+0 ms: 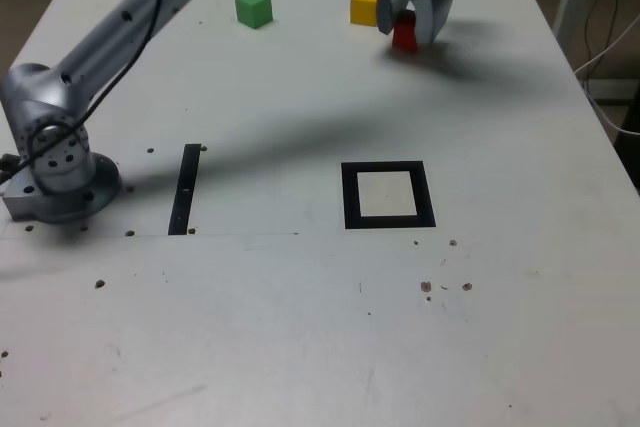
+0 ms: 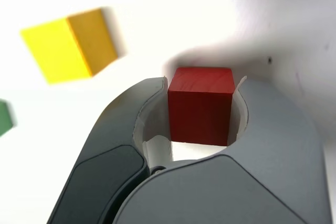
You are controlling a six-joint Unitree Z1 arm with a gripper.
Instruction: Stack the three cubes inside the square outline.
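Observation:
At the far side of the table my gripper (image 1: 408,35) is shut on the red cube (image 1: 404,35); in the wrist view both jaws press against the sides of the red cube (image 2: 201,103). The yellow cube (image 1: 365,5) sits just to the exterior view's left of the gripper, also showing as the yellow cube (image 2: 71,43) in the wrist view. The green cube (image 1: 254,7) lies further to the exterior view's left, and a sliver of that green cube (image 2: 4,117) shows at the wrist view's edge. The square outline (image 1: 388,195) lies nearer the camera, with nothing inside it.
The arm's grey base (image 1: 58,162) stands at the exterior view's left. A narrow black strip (image 1: 185,189) lies beside it. The table's right edge (image 1: 590,97) has cables hanging past it.

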